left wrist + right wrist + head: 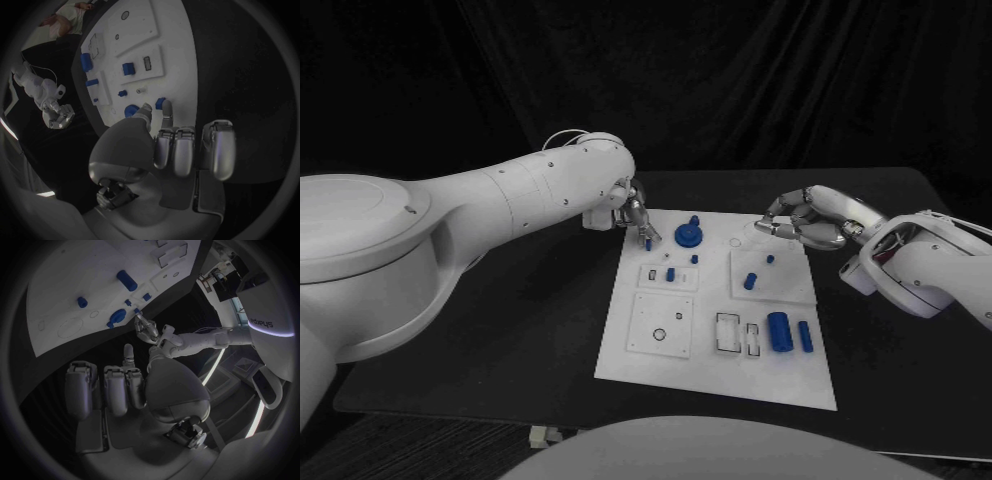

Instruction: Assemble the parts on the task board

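Black table [516, 340] under white task board [711, 375]

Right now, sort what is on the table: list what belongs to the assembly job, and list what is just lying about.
Belongs to the job:
task board
small blue peg under the left hand
blue round knob
blue cylinder
smaller blue parts on the raised plates, such as one at

Just lying about:
nothing that I can make out on the black table; the right hand holds nothing.
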Motion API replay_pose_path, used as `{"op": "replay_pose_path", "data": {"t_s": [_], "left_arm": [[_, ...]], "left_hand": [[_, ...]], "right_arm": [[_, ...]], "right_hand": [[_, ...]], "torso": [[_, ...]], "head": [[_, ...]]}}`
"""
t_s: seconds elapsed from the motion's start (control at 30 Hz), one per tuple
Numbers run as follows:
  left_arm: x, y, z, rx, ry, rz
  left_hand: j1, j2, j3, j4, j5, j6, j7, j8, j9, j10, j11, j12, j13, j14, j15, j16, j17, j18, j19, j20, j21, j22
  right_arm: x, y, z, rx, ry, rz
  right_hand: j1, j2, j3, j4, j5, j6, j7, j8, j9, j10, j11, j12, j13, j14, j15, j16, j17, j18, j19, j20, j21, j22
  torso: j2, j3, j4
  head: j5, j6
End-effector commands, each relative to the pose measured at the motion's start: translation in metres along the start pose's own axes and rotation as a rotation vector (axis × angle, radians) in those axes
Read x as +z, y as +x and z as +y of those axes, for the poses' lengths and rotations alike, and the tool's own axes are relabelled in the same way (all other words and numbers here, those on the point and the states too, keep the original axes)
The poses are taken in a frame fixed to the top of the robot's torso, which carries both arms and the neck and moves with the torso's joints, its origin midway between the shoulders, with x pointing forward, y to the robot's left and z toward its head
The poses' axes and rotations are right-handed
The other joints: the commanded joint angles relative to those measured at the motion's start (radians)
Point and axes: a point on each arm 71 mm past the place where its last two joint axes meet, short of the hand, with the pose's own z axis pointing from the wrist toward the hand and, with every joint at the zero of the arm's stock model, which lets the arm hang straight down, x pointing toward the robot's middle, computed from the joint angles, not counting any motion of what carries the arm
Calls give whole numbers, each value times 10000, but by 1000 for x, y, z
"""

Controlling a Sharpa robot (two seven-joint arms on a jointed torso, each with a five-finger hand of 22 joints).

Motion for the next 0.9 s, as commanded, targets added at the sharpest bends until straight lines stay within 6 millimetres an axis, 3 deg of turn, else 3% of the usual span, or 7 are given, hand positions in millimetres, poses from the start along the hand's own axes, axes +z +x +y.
{"op": "replay_pose_path", "data": {"t_s": [0.03, 0.4, 0.67, 0.7, 0.87, 0.9], "left_arm": [[1, 2, -3, 2, 229, 75], [4, 4, -2, -43, 288, 108], [5, 4, -1, -59, 290, 114], [5, 4, -1, -62, 288, 111], [5, 4, 0, -100, 315, 56], [5, 4, -1, -98, 317, 59]], "left_hand": [[71, 57, 25, -58, 63, -77, -24, 0, 21, 1079, -6, 35, 2631, 1057, 24, 26, 2635, 61, 57, 41, -74, 1494], [187, 149, 97, -139, 253, -166, -4, -98, 64, 1079, 18, 35, 2631, 1057, 50, 26, 2635, 71, 18, 63, -122, 1481], [429, 190, 253, -353, 1020, -139, -28, -226, 126, 1079, -2, 35, 2631, 1057, 40, 26, 2635, 79, -6, 63, -162, 1493], [492, 194, 309, -411, 1250, -129, -39, -257, 137, 1079, -10, 35, 2631, 1057, 33, 26, 2635, 81, -10, 57, -172, 1495], [577, 209, 391, -482, 1463, -104, -55, -289, 152, 1079, -26, 35, 2631, 1057, 21, 26, 2635, 82, -9, 49, -177, 1503], [656, 199, 470, -556, 1773, -88, -69, -317, 163, 1079, -38, 35, 2631, 1057, 8, 26, 2635, 82, -6, 35, -179, 1511]], "right_arm": [[0, 1, -1, 21, 153, 58], [0, 1, -1, 23, 165, 67], [0, 1, -1, 23, 171, 77], [0, 1, -1, 23, 173, 79], [0, 1, -2, 27, 193, 98], [-1, 1, -2, 27, 201, 101]], "right_hand": [[-12, 64, -41, -7, -24, 85, -11, 29, 15, 1077, 50, 26, 2631, 937, 64, -29, 2259, 45, 484, 46, -37, 2248], [-12, 64, -41, -7, -24, 85, -11, 29, 15, 1077, 50, 26, 2631, 937, 64, -29, 2259, 45, 484, 46, -37, 2248], [-14, 69, -48, -11, -22, 92, -15, 31, 14, 1077, 47, 26, 2631, 936, 62, -31, 2255, 46, 482, 45, -42, 2246], [-14, 69, -48, -11, -22, 92, -15, 31, 14, 1077, 47, 26, 2631, 936, 62, -31, 2255, 46, 482, 45, -42, 2246], [-14, 69, -48, -11, -22, 92, -15, 31, 14, 1077, 47, 26, 2631, 936, 62, -31, 2255, 46, 482, 45, -42, 2246], [-14, 69, -48, -11, -22, 92, -15, 31, 14, 1077, 47, 26, 2631, 936, 62, -31, 2255, 46, 482, 45, -42, 2246]], "torso": [[4, 3, 0], [2, 2, -1], [2, 2, 0], [2, 0, -2], [0, 1, -3], [-1, 3, -3]], "head": [[-4, 1], [-26, 1], [-34, 1], [-36, 1], [-46, 1], [-48, 1]]}}
